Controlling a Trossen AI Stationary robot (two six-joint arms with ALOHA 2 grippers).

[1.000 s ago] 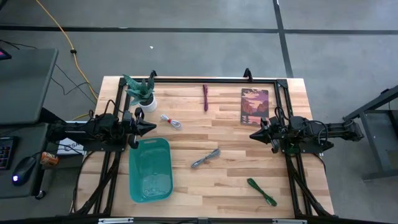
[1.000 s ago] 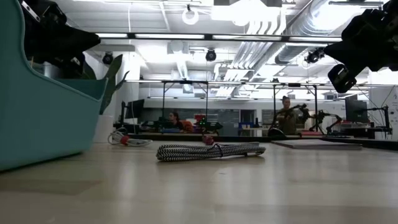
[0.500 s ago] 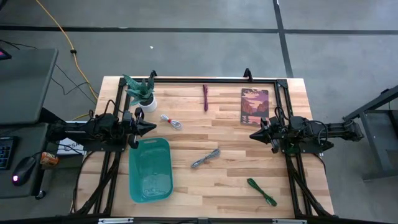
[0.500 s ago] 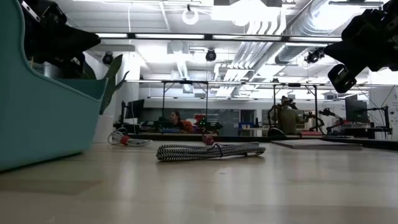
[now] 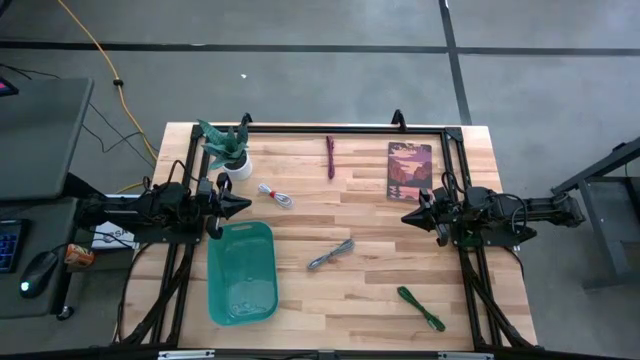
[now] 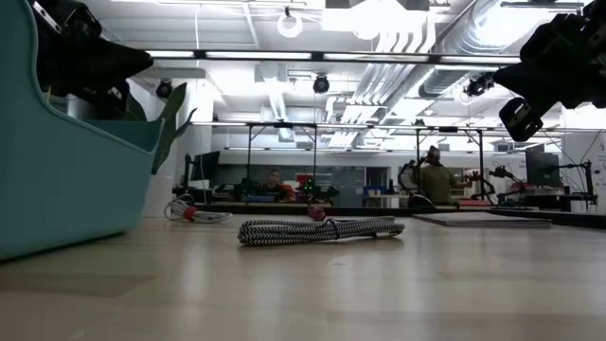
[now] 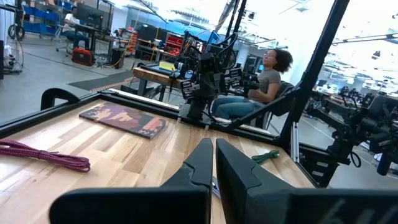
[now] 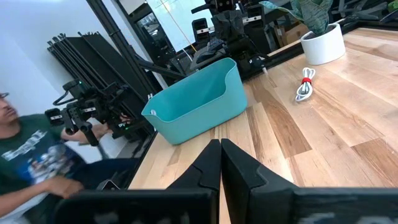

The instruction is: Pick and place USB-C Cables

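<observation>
The four cables lie loose and well apart on the bench (image 5: pixel 380 300), none yet collected. Taking the bench centre as the dial in the high view: the grey cable (image 5: pixel 331 254) lies nearest the centre, at about 6 o'clock. The white-and-red cable (image 5: pixel 274 194) lies at about 10 o'clock, near the potted plant (image 5: pixel 226 147). The maroon cable (image 5: pixel 330 157) lies at 12 o'clock near the far edge. The green cable (image 5: pixel 420 308) lies at about 5 o'clock near the front edge. This spread appears deliberate, leaving each cable clear room for a separate pick.

The teal bin (image 5: pixel 241 272) stands at about 8 o'clock and holds no cable; it is judged to be the place for them. A picture book (image 5: pixel 409 170) lies flat at 2 o'clock, apart from all cables.

The left gripper (image 5: pixel 243 204) is at 9 o'clock, just beyond the bin's far rim, fingers closed on nothing. The right gripper (image 5: pixel 408 216) is at 3 o'clock, likewise closed and empty. Both arms reach in level from opposite bench edges, pointing inward and clear of every cable, a waiting posture. No pick is judged begun.
</observation>
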